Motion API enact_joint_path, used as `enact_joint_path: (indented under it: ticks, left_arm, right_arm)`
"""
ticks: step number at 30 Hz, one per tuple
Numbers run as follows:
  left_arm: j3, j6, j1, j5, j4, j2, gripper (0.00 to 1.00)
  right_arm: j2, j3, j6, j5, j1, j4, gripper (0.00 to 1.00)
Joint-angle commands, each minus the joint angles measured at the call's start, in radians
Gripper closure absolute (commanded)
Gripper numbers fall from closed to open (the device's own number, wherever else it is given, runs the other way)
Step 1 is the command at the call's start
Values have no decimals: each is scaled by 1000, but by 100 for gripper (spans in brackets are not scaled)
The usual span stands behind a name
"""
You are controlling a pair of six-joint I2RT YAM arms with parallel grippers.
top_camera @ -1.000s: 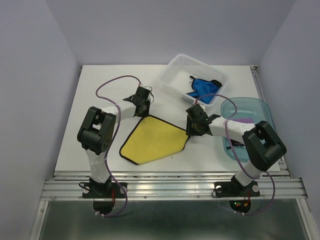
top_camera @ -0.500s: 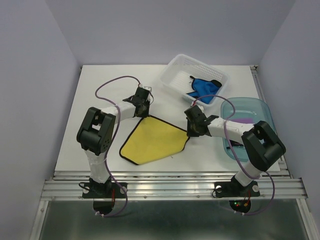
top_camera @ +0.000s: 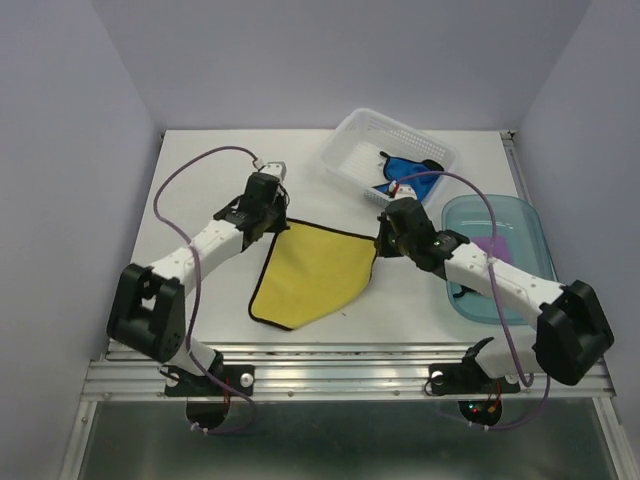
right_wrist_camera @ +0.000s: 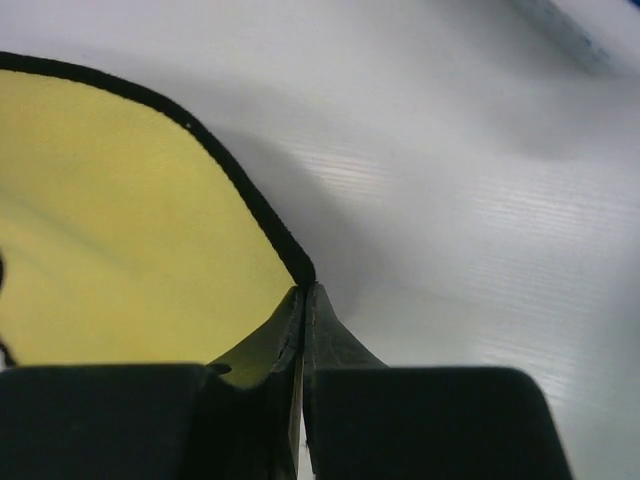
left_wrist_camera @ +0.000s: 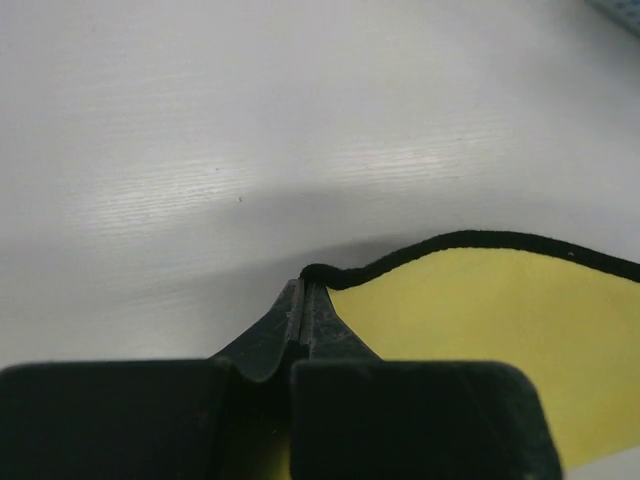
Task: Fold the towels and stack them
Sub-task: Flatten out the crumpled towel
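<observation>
A yellow towel (top_camera: 312, 270) with black edging hangs between my two grippers, its lower part resting on the white table. My left gripper (top_camera: 275, 222) is shut on its far left corner (left_wrist_camera: 312, 272). My right gripper (top_camera: 380, 243) is shut on its far right corner (right_wrist_camera: 303, 272). Both corners are lifted off the table. A bright blue towel (top_camera: 408, 170) with dark edging lies in the white basket (top_camera: 355, 140). A purple towel (top_camera: 494, 245) lies in the blue-green tray (top_camera: 520, 215). The black towel is not seen on its own.
The white perforated basket stands at the back right of the table (top_camera: 200, 200). The translucent tray stands at the right edge. A metal rail (top_camera: 340, 365) runs along the near edge. Purple cables loop above both arms.
Both arms have stretched out and risen, lifting the yellow towel's far corners. The towel's far edge is now taut and the cloth hangs narrower toward the near side.
</observation>
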Motion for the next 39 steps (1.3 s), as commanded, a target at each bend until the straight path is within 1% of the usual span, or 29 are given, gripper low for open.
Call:
enact_joint_path:
  ticks: [1,3,4,5,6,7,8,9,10,12,13,14,17,20,23,24,26,28,29,30,31,32,33,34,35,36,37,38,39]
  left_arm:
    - [-54,-85,-10,31,31,-303,100]
    - [-91,-122,-22,81,40,-398,100]
    - [-102,-130,-27,104,40,-487,100]
    - [-116,-137,-33,129,43,-530,100]
    - [-143,-169,-44,155,52,-608,100]
    - [-156,-182,-66,169,63,-644,100]
    - [-177,-215,-80,193,65,-679,100]
    - [-185,-215,-93,204,66,-712,100]
    - [-194,-238,-102,216,69,-744,100]
    - [-219,-278,-129,256,92,-872,100]
    - [-225,-278,-136,272,101,-873,100]
    - [-231,-297,-140,313,121,-926,100]
    - [-236,-324,-143,336,126,-1009,100]
    - [-242,-343,-143,332,126,-1045,100]
    - [-260,-350,-145,287,126,-1031,100]
    - [-272,-349,-143,232,117,-1022,100]
    - [-297,-358,-143,157,108,-988,100]
    - [-343,-383,-143,27,108,-935,100]
    - [-367,-392,-142,-18,106,-910,100]
    - [-372,-404,-140,-100,105,-879,100]
    - [-375,-418,-137,-150,100,-847,100]
    - [-377,-424,-122,-196,100,-768,100]
    - [-372,-420,-107,-248,114,-726,100]
    - [-369,-416,-79,-251,126,-685,100]
    - [-365,-409,-50,-235,184,-601,100]
    - [-355,-392,29,-130,221,-556,100]
    - [-352,-378,63,-75,259,-470,100]
    - [-329,-378,91,-43,302,-425,100]
    - [-308,-367,128,-26,305,-381,100]
  right_arm:
    - [-140,84,-77,-96,16,49,99]
    - [-232,90,-79,-166,16,40,99]
    - [-263,90,-76,-195,16,37,99]
    - [-295,90,-71,-255,16,35,99]
    - [-362,87,-68,-288,17,34,99]
    - [-391,87,-57,-352,17,29,99]
    - [-452,84,-51,-381,19,29,99]
    - [-453,87,-42,-413,19,27,99]
    - [-503,91,-37,-438,17,20,99]
    - [-557,117,-30,-495,17,-6,99]
    - [-557,125,-28,-507,17,-14,99]
    - [-580,134,-23,-542,17,-17,99]
    - [-605,154,-10,-602,17,-17,99]
    - [-613,168,-7,-573,17,-29,99]
    - [-597,168,-5,-439,17,-74,99]
    - [-567,165,-5,-358,19,-95,99]
    - [-524,157,-10,-259,17,-117,99]
    - [-437,148,-11,-220,19,-109,99]
    - [-400,146,-17,-157,17,-97,99]
    - [-333,146,-20,-130,17,-88,99]
    - [-294,151,-28,-102,16,-80,99]
    - [-259,154,-37,-55,14,-68,99]
    - [-225,178,-46,-39,11,-66,99]
    - [-184,192,-45,-14,-1,-66,99]
    - [-127,206,-51,26,-4,-33,99]
    - [-101,211,-63,30,-7,1,99]
    - [-52,231,-68,31,-19,24,99]
    - [-22,246,-86,28,-25,47,99]
    - [4,263,-94,34,-29,53,99]
